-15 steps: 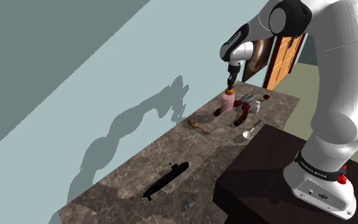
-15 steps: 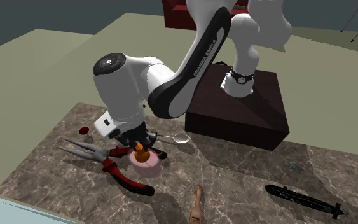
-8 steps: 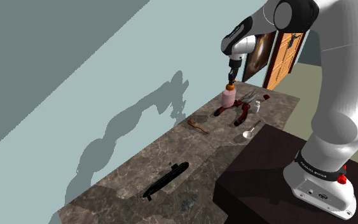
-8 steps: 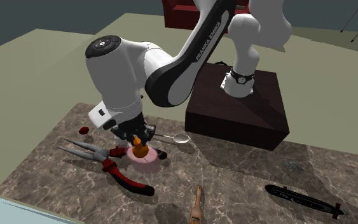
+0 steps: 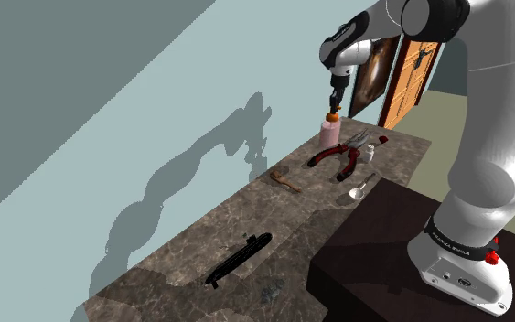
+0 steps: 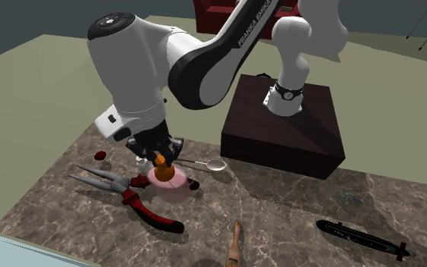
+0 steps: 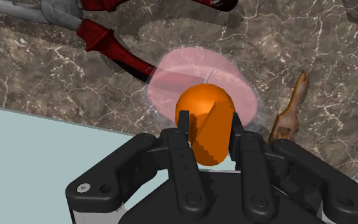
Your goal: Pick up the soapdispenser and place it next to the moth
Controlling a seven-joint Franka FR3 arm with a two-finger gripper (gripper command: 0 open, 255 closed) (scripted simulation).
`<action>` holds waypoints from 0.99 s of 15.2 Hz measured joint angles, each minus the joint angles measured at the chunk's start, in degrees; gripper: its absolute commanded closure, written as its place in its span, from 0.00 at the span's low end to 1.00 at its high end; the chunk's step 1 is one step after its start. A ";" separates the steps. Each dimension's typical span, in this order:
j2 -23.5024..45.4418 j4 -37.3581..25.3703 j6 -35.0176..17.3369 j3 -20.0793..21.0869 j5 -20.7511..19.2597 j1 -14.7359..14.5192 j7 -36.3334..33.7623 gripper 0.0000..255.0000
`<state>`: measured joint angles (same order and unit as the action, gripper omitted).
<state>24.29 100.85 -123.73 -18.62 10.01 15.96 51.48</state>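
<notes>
The soap dispenser (image 5: 329, 134) is a pink bottle with an orange pump top (image 7: 199, 105). My gripper (image 5: 336, 108) is shut on that pump top, and the bottle hangs upright a little above the marble counter (image 5: 200, 240). In the second exterior view the gripper (image 6: 159, 154) holds the dispenser (image 6: 168, 181) just beside the red-handled pliers (image 6: 140, 202). In the wrist view the gripper (image 7: 208, 122) clasps the orange top with the pink body (image 7: 171, 83) below it. The moth (image 5: 269, 291) is a small dark shape at the counter's near end, far from the gripper, also the moth (image 6: 349, 199).
Red-handled pliers (image 5: 342, 157), a spoon (image 5: 359, 190), a small bottle (image 5: 370, 154) and a brown curved piece (image 5: 286, 180) lie around the pick spot. A black submarine-like model (image 5: 239, 258) lies close to the moth. The dark stand (image 5: 383, 247) borders the counter.
The gripper has risen with the soap dispenser in it, lifting the bottle off the counter beside the pliers. Nothing else has moved.
</notes>
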 measured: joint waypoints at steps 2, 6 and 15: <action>-0.83 -0.38 1.17 -0.15 -0.35 -0.17 -0.30 1.00; -2.35 -1.38 3.62 -0.48 -1.00 -0.28 -0.59 1.00; -4.65 -5.23 9.60 -0.91 -2.09 -0.53 -1.48 1.00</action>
<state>19.64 95.62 -114.12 -19.53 7.91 15.43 49.99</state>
